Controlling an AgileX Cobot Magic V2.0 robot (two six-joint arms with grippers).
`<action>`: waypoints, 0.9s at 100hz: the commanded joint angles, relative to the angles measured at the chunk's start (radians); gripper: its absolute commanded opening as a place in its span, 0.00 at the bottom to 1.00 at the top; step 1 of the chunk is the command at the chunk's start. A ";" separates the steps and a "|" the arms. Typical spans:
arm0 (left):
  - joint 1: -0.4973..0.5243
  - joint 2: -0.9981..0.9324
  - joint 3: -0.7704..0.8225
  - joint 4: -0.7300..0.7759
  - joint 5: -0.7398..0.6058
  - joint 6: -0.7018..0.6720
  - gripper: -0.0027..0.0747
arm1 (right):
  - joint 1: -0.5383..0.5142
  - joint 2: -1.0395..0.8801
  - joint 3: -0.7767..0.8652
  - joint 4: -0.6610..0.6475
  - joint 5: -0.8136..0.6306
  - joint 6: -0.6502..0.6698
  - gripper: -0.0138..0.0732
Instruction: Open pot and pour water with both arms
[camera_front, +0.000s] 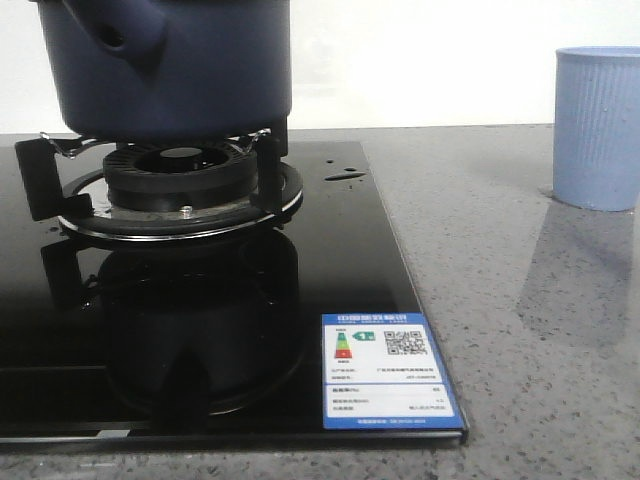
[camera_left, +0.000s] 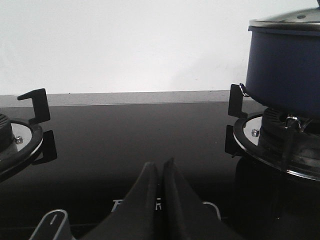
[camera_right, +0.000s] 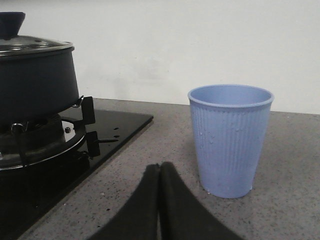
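The dark navy-blue pot (camera_front: 170, 70) stands on the right burner (camera_front: 180, 185) of a black glass hob, its hollow stub (camera_front: 120, 35) facing the front camera. It shows in the left wrist view (camera_left: 285, 70) and in the right wrist view (camera_right: 35, 85), with a glass lid (camera_right: 30, 46) and dark knob (camera_right: 11, 22) on it. Small drops of water (camera_front: 345, 178) lie on the glass beside the burner. My left gripper (camera_left: 161, 165) is shut and empty, low over the hob, left of the pot. My right gripper (camera_right: 160, 167) is shut and empty over the counter, between hob and cup.
A ribbed pale blue cup (camera_right: 231, 140) stands upright on the grey speckled counter (camera_front: 540, 350), right of the hob; it also shows in the front view (camera_front: 598, 125). A second burner (camera_left: 15, 145) is on the hob's left. An energy label (camera_front: 388, 372) sits at the hob's front right corner.
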 joint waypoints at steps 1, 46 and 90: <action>0.002 -0.024 0.014 -0.011 -0.079 -0.013 0.01 | 0.019 0.004 -0.025 0.040 -0.028 -0.003 0.09; 0.002 -0.024 0.014 -0.011 -0.079 -0.013 0.01 | 0.286 0.004 -0.033 0.669 0.241 -0.631 0.09; 0.002 -0.024 0.014 -0.011 -0.079 -0.013 0.01 | 0.340 0.004 -0.029 0.676 0.272 -0.673 0.09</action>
